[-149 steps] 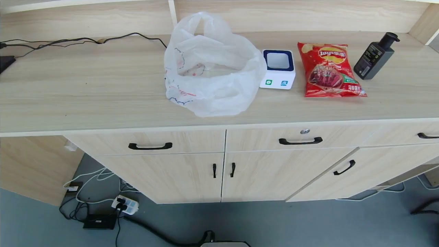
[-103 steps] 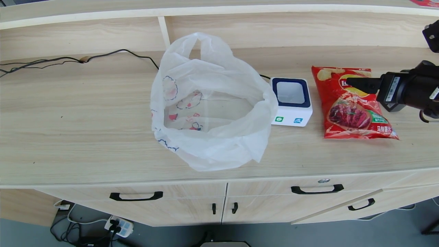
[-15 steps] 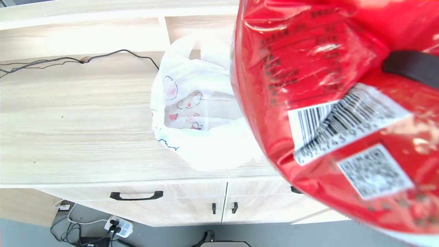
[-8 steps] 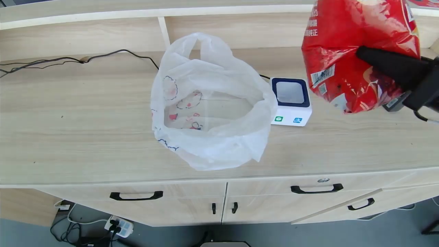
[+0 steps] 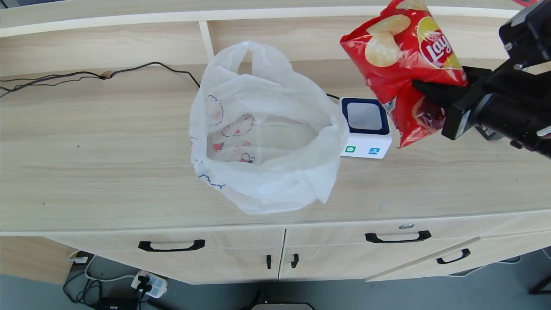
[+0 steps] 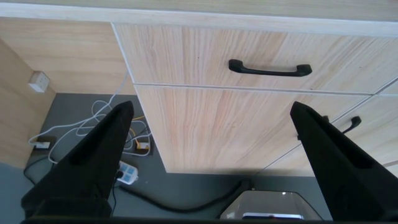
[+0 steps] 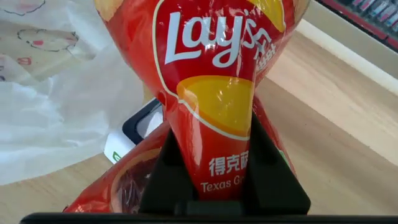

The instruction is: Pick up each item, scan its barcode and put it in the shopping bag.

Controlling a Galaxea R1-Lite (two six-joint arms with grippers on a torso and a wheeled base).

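My right claw (image 5: 431, 92) is pinched on the chip bag (image 5: 402, 51). In the right wrist view its two fingers press into the crumpled middle of the pack (image 7: 214, 81) from either side, closed down as far as the foil lets them, and they touch nothing else. Gripping mid-body rather than by a corner seems sensible to me, since it keeps a light, puffy pack from swinging. The bag hangs in the air, tilted, with its printed front turned up toward the head camera. I take that to be so the back panel, where I'd expect the barcode, faces down toward the scanner (image 5: 365, 125). Its lower end sits just above the scanner's right side, so I judge this to be the scanning step. The shopping bag (image 5: 262, 129) stands just beside the scanner on the counter (image 5: 86, 142), its mouth gaping, which should make the drop a short carry across. My left claw (image 6: 211, 168) is spread wide and holds nothing, parked low in front of the drawer handle (image 6: 268, 68).
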